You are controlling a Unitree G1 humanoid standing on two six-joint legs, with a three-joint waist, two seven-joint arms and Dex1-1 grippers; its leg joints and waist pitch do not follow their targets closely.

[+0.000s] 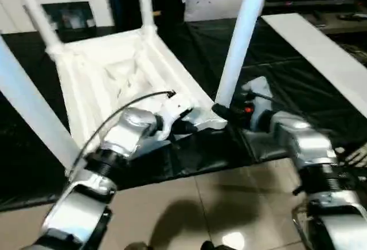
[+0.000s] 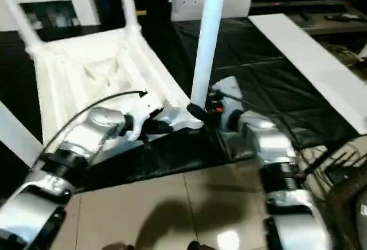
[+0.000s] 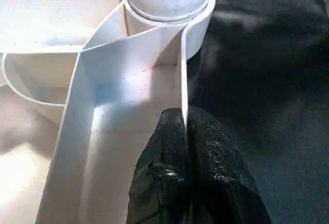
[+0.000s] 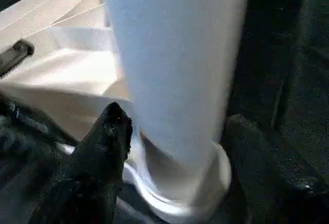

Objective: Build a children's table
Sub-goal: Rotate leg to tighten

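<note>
Left gripper (image 3: 185, 126) clamped on the rim wall of the upturned table top (image 1: 114, 84), bracing it on the black mat (image 1: 275, 84).
Right gripper (image 4: 175, 147) spread around the near leg (image 1: 241, 38) just above its corner socket (image 3: 169, 8), without pinching it, likely for seating or twisting.

Both forearms are rounded silver shells with black ribbed joint rings. A thin black cable (image 1: 120, 111) arcs over the left forearm (image 1: 123, 135); a small red light (image 1: 248, 110) glows on the right wrist. Fingers (image 3: 175, 183) are glossy, textured black.
</note>
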